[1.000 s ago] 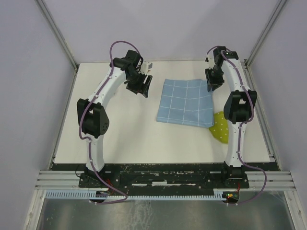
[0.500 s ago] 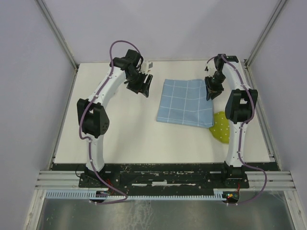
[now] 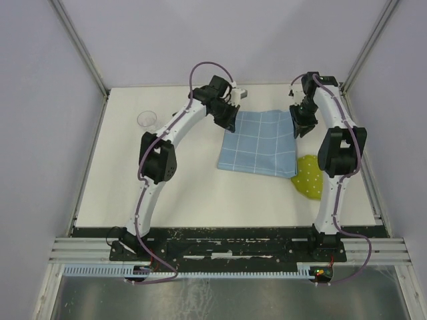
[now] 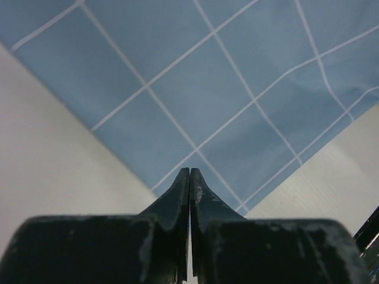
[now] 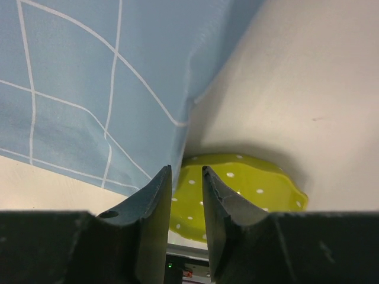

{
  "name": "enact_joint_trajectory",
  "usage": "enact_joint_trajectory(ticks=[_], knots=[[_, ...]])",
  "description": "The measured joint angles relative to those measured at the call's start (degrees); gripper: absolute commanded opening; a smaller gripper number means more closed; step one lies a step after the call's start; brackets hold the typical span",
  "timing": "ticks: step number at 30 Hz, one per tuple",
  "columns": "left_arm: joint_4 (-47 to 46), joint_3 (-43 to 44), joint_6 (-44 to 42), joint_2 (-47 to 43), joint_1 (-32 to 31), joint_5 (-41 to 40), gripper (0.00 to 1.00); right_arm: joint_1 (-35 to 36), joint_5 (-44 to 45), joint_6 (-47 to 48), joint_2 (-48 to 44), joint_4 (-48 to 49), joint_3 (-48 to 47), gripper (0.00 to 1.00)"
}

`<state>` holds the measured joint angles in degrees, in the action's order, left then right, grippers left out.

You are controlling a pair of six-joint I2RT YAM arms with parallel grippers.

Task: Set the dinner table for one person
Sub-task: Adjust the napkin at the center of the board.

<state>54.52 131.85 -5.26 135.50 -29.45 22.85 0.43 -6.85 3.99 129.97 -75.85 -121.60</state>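
Off-white dinner table (image 3: 180, 180) fills the middle of the top view, running up to the pale back wall (image 3: 220, 40). Light-blue white-gridded cloth (image 3: 259, 143) lies flat on it, centre-right of frame. Lime-green white-dotted dish (image 3: 309, 179) sits on the table at the cloth's lower right corner, and that corner lies over part of the dish. Clear cup (image 3: 147, 120) stands on the table at upper left, well apart from the cloth.

Left gripper (image 3: 230, 119) is over the cloth's upper left corner. In the left wrist view its 2 fingers (image 4: 177, 195) are pressed together with no gap, tips over blue cloth near a corner, bare table on both sides. Cannot tell if the tips touch the cloth.

Right gripper (image 3: 299, 125) is at the cloth's upper right edge. In the right wrist view its jaws are narrow with a slim gap, the cloth edge and dish show through the gap, and nothing is visibly clamped
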Motion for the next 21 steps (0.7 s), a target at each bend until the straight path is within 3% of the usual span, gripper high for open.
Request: enact_joint_trajectory(ticks=[10, 16, 21], knots=[[-10.9, 0.7, 3.3, 6.5, -5.7, 6.1, 0.03, -6.5, 4.6, 0.2, -11.8, 0.1, 2.9, 0.35], [-12.8, -0.7, 5.4, 8.3, -5.5, 6.1, 0.03, -9.6, 5.4, 0.2, -13.7, -0.3, 4.5, 0.35], [-13.1, -6.7, 5.4, 8.3, -5.2, 4.7, 0.03, -9.7, 5.4, -0.6, -13.7, -0.5, 4.5, 0.35]])
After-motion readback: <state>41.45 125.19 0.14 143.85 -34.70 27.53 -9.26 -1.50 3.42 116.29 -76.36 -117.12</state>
